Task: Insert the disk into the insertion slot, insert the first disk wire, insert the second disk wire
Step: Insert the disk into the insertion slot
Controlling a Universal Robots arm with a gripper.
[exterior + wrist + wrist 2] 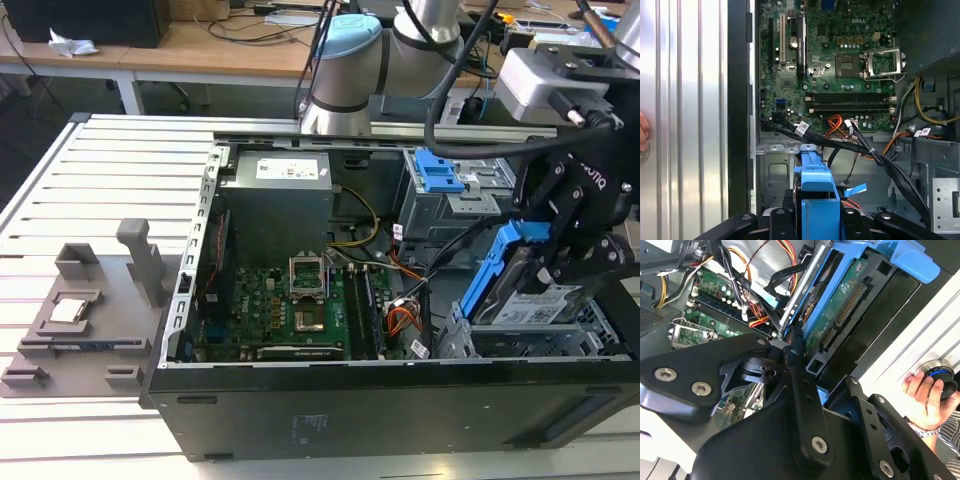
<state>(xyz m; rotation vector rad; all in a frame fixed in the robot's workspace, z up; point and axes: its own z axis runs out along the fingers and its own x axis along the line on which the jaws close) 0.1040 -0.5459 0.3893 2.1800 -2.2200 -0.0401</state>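
We see the gripper (560, 268) pinching the disk (520, 300) by its blue carrier, fingers pressed against both sides; in the exterior view the disk hangs tilted at about three o'clock from the motherboard (300, 305), just over the insertion slot (455, 342), and we cannot tell whether the two touch. In the second wrist view a person's hand (922, 395) rests on a round dark knob (942, 380); in the first wrist view black cables (840, 145) cross just beyond the carrier.
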